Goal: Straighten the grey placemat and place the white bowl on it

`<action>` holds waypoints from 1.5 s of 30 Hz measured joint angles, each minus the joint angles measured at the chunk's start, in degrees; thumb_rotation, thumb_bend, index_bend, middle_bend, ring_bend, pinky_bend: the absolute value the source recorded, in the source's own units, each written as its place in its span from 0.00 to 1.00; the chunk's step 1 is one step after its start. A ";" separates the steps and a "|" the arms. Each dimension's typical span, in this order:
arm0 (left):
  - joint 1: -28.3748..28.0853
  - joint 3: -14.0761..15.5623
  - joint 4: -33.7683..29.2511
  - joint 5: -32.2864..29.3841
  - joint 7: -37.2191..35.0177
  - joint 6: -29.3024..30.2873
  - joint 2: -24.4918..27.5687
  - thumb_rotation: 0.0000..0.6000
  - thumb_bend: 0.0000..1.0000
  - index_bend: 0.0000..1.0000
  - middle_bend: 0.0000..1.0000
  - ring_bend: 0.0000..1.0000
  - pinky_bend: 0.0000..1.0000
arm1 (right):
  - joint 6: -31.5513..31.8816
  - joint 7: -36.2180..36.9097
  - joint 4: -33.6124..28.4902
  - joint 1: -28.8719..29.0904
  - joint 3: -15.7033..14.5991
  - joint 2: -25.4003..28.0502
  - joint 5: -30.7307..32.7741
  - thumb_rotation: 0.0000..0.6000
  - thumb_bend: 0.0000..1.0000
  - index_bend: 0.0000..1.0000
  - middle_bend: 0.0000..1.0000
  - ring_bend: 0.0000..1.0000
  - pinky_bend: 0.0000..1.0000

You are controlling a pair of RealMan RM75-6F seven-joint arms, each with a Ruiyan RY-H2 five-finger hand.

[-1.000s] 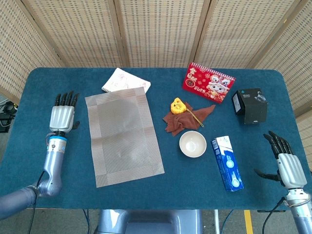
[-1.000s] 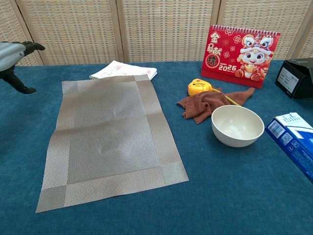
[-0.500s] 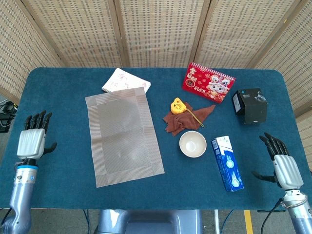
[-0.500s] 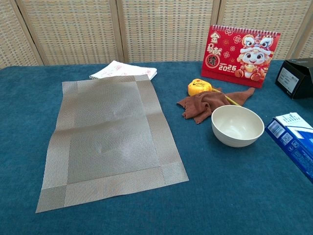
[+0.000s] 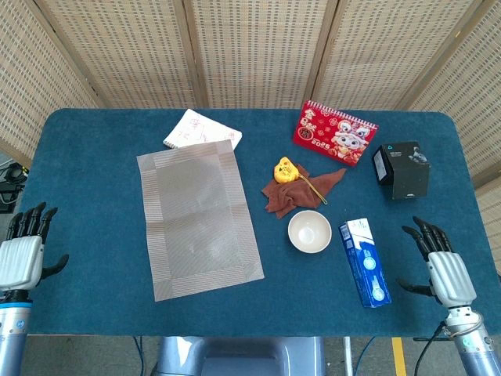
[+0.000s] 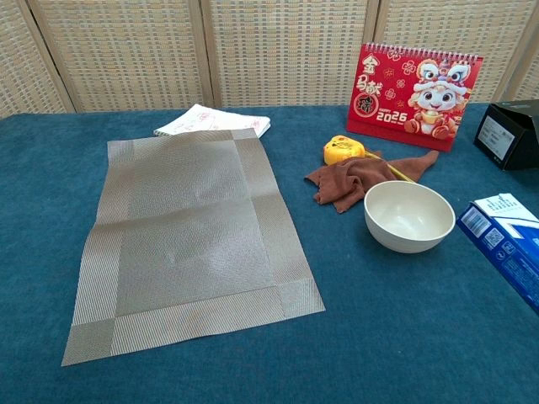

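Two robot hands, both spread and empty: right robot hand (image 5: 448, 269) at the worktop's near right corner is nearer the white ceramic bowl (image 5: 309, 231); left robot hand (image 5: 21, 254) is nearer the skewed grey woven placemat (image 5: 199, 211).

Placemat (image 5: 199, 222): grey, ribbed weave, paler border. Bowl (image 5: 309, 232): cream-white. Calendar (image 5: 334, 132): red, cartoon print; cloth (image 5: 293, 192): brown; tablecloth (image 5: 94, 149): blue.

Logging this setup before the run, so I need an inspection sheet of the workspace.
Surface: blue table.
Job's things: grey placemat lies flat, askew; white bowl upright on the table, right of it, apart.
Clutter: notepad under the placemat's far edge, calendar, brown cloth, yellow toy, black box, blue carton.
Hands: left hand, right hand, both empty, fingers apart.
Cables: at the left edge.
Surroundings: woven screen.
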 measured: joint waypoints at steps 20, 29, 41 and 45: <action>1.49 -1.56 -1.55 1.24 -2.51 -1.64 2.52 1.00 0.24 0.09 0.00 0.00 0.00 | -7.20 -13.25 -3.93 6.47 1.91 -7.87 0.42 1.00 0.13 0.32 0.00 0.00 0.00; 1.88 -2.57 -1.37 0.54 -4.55 -3.06 3.47 1.00 0.24 0.09 0.00 0.00 0.00 | -14.00 -23.95 -4.03 11.85 4.67 -16.85 8.20 1.00 0.14 0.35 0.00 0.00 0.00; 1.73 -3.26 -0.74 -0.63 -5.67 -5.47 3.58 1.00 0.24 0.09 0.00 0.00 0.00 | -17.56 -27.04 0.88 15.73 7.29 -22.08 14.58 1.00 0.19 0.40 0.00 0.00 0.00; 1.62 -3.73 -0.35 -1.18 -6.10 -5.96 3.58 1.00 0.24 0.10 0.00 0.00 0.00 | -18.45 -27.05 2.41 16.47 7.67 -22.97 15.90 1.00 0.25 0.43 0.00 0.00 0.00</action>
